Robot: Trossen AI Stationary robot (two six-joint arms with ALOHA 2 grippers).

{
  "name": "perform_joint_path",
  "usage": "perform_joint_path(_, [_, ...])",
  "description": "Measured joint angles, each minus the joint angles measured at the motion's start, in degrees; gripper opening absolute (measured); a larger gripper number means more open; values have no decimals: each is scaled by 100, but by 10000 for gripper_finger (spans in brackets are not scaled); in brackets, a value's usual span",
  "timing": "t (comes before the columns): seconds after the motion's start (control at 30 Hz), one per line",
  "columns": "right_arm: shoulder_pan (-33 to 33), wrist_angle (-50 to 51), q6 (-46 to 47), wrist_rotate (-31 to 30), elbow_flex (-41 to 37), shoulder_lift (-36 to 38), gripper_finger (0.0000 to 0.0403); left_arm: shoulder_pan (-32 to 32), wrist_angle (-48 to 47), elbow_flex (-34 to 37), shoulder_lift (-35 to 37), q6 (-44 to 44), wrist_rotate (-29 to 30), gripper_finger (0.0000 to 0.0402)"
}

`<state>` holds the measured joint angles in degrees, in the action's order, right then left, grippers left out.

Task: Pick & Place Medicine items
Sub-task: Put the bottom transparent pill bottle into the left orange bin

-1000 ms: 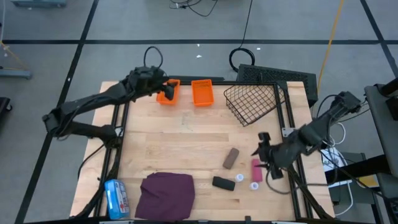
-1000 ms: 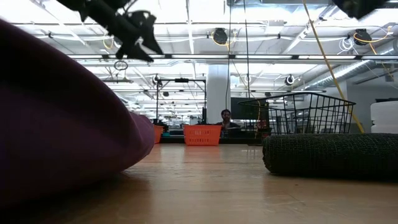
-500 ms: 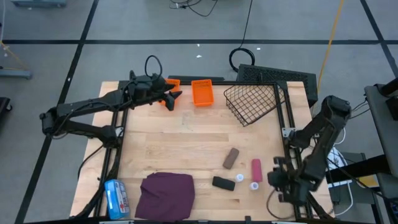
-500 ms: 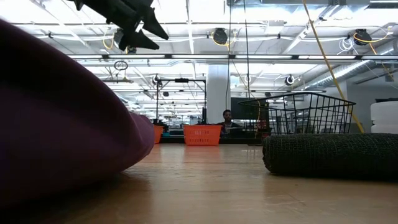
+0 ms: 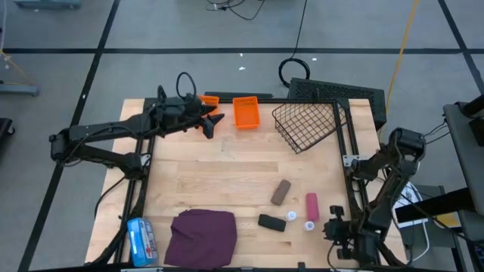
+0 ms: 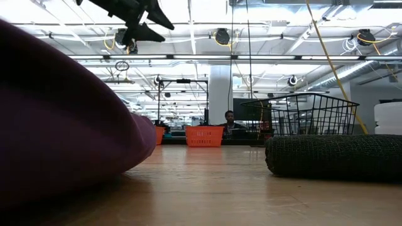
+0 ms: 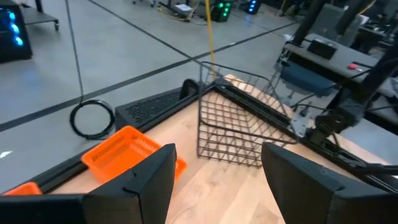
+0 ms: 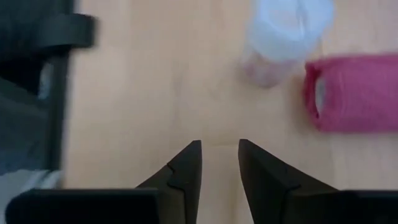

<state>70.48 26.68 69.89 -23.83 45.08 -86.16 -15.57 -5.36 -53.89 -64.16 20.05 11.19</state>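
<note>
white bottle [image 8: 287, 31] blurred, cut off — pink tube [image 8: 354, 93] too

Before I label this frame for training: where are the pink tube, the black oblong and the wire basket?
pink tube [image 5: 311, 205]: high view, middle of its body.
black oblong [image 5: 271, 222]: high view, centre of its top.
wire basket [image 5: 306, 125]: high view, mesh floor near the middle.

Tube [image 5: 311, 205] right of oblong [image 5: 281, 192]; bottles [image 5: 291, 216] seemingly just before them.

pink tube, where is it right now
In the high view the pink tube lies near the table's right front, between the grey-brown oblong and the table's right edge.
</note>
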Motion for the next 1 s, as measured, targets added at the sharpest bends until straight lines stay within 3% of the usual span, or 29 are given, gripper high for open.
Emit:
perform_joint_path(0.2, [-68, -1437, 240, -326, -870, -49, 143, 183, 173, 0, 0, -79, 28, 246])
perform_joint_path(0.47, [-94, -2776, -436, -1318, -1657, -74, 228, 282, 244, 0, 0, -176, 137, 246])
perform_joint_path(0.63, [-109, -3298, -1074, -1974, -2057, -82, 230, 290, 239, 0, -55, -179, 138, 246])
perform_joint_path(0.8, [-249, -4177, -1420, -2062, -2437, -80, 228, 290, 230, 2, -120, -170, 137, 246])
perform_joint_path(1.0, [-439, -5165, -2541, -1981, -2570, -86, 230, 288, 226, 4, -194, -179, 138, 246])
